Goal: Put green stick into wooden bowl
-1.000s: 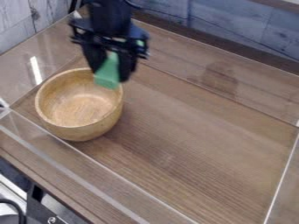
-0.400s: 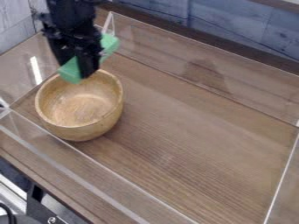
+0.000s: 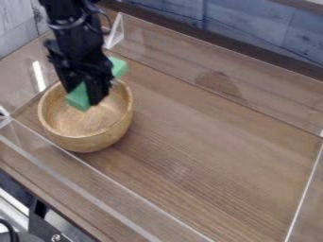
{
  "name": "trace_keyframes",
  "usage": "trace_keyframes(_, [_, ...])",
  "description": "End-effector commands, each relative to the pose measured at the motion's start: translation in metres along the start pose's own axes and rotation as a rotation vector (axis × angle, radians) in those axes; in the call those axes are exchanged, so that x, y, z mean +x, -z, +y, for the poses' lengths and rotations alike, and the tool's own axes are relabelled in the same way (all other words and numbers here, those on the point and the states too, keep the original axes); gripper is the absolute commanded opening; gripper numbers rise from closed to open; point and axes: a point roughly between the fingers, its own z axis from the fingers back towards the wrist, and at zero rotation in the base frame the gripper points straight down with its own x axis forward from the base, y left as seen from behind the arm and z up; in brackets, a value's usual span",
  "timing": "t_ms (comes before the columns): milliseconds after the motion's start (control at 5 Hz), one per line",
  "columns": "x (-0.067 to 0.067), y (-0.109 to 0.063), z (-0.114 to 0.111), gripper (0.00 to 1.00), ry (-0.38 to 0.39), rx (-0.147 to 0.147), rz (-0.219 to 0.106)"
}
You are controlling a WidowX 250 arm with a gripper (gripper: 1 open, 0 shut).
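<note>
**Green Stick Held Over Bowl Hollow**

Gripper (image 3: 86, 90): black, pointing straight down, jaws closed on the green stick (image 3: 91, 87). Stick gripped near its middle, green showing between the fingers at the lower end and again at roughly 2 o'clock of the fingertips. Lower tip of the stick hanging over the hollow, at or just below rim level; contact with the bowl floor cannot be determined.

Wooden bowl (image 3: 86, 120): directly beneath the gripper, round, light tan, thick-walled, upright. Gripper and stick covering the bowl's rim from about 11 to 1 o'clock. Inner floor visible at 6 o'clock of the fingers, speckled grain.

Table (image 3: 214, 142): dark brown wood-grain surface, bowl resting on it toward the 9 o'clock side. Glare patch on the boards at about 11 o'clock from the bowl.

Clear barrier (image 3: 164, 222): transparent panels enclosing the work surface, bright edges running along the 6 o'clock, 9 o'clock and 3 o'clock sides.

Back wall (image 3: 252, 24): grey-blue weathered planks at 12 to 1 o'clock, beyond the table's far edge.
</note>
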Motion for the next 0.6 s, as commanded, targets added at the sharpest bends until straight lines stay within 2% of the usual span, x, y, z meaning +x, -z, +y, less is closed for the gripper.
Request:
trace_keyframes(0, [0.002,-0.008,-0.005,0.00,0.001,0.012,-0.016])
trace_keyframes(200, [0.000,-0.014,-0.007,0.00,0.018,0.008,-0.011])
trace_keyframes(400, [0.002,-0.022,-0.010,0.00,-0.012,0.008,-0.005])
